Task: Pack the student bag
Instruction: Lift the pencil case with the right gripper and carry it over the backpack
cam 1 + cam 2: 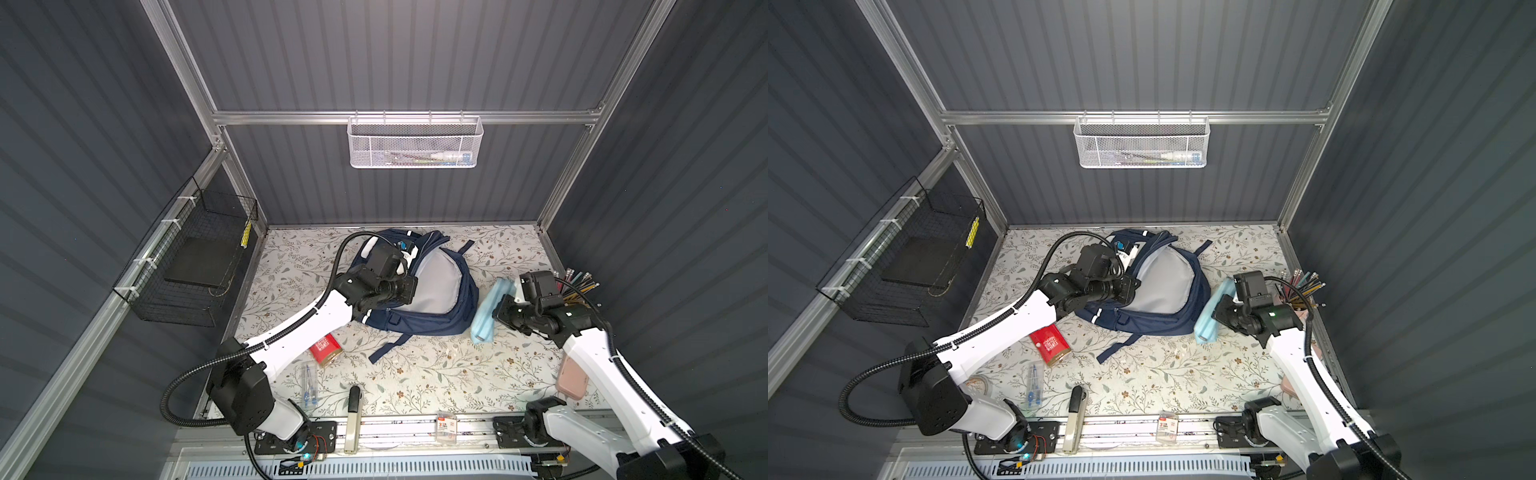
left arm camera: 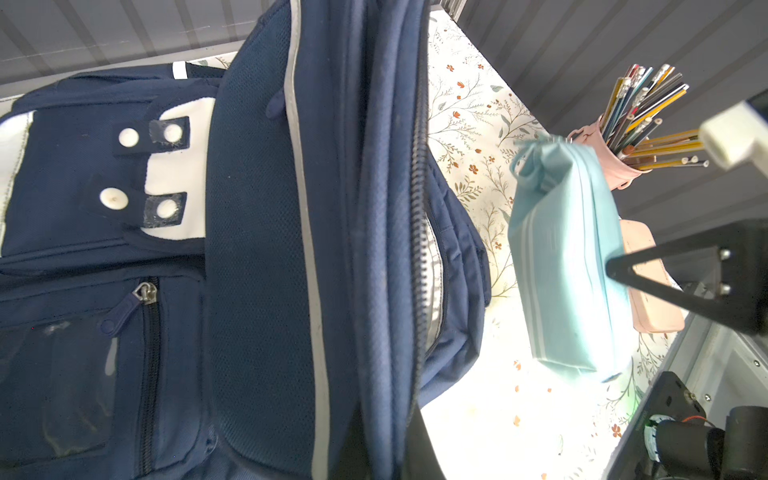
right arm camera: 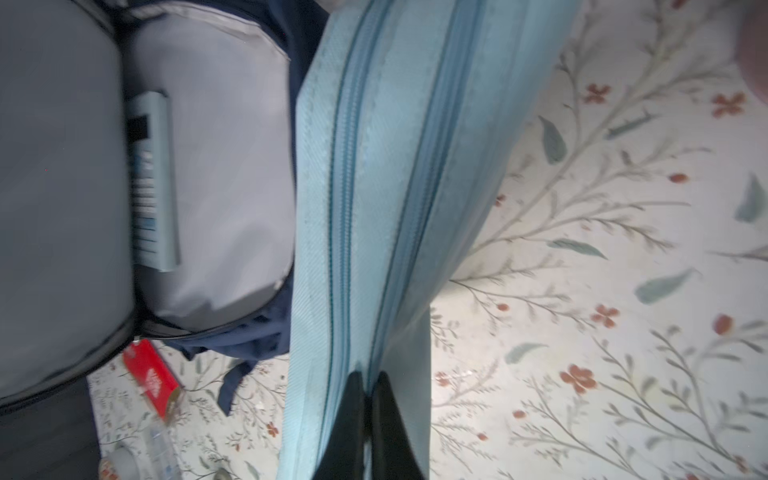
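Note:
The student bag, a navy backpack, lies at the back middle of the table with its main pocket gaping and pale lining showing. My left gripper is shut on the bag's upper flap edge and holds it up; in the left wrist view that fabric runs down between the jaws. My right gripper is shut on a light-blue pencil pouch, held above the table just right of the bag. A pale blue flat item lies inside the bag.
A red box, a clear case of pens, a stapler and a small packet lie near the front. A pink cup of pencils and a pink case stand on the right. Wire baskets hang on the left wall and back wall.

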You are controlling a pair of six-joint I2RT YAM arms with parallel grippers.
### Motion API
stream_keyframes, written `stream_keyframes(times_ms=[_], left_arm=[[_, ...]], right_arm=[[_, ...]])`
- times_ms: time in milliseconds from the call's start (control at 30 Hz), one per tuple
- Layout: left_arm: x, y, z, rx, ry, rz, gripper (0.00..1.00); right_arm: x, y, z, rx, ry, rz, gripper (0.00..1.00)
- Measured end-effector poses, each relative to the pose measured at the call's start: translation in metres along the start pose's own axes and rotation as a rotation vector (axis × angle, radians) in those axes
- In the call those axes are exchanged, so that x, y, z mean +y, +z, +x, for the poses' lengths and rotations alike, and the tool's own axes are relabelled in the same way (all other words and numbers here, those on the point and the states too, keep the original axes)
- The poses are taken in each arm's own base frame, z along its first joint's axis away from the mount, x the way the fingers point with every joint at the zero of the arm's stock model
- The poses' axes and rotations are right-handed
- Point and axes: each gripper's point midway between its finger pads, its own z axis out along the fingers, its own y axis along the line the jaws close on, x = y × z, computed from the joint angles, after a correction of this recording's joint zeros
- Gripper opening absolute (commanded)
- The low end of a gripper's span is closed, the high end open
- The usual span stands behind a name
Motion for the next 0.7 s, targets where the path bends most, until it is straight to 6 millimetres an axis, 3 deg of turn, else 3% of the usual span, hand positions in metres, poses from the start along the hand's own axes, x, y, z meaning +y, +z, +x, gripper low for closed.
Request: stream_keyframes(times_ms=[133,367,533,700], left_arm=[[0.002,-0.008,-0.010,-0.002,0.004,0.001,0.00],[0.015,-0.018,-0.026,-0.020,-0.037,0.037,0.00],[0.031,-0.027,-0.047,-0.050,-0.111,0.090,0.00],[0.033,-0.027,-0.068,-0.050,-0.126,0.116,0.00]], right_arm=[[0.056,0.022,-0.024,-0.015,-0.056,-0.120,0.00],[0.174,0.072,-0.057,-0.078,-0.204,-0.381,0.00],[0.212,0.112,-0.060,-0.091,-0.222,-0.470,0.00],[0.228,0.151,-0.053,-0.087,-0.195,-0.540,0.00]])
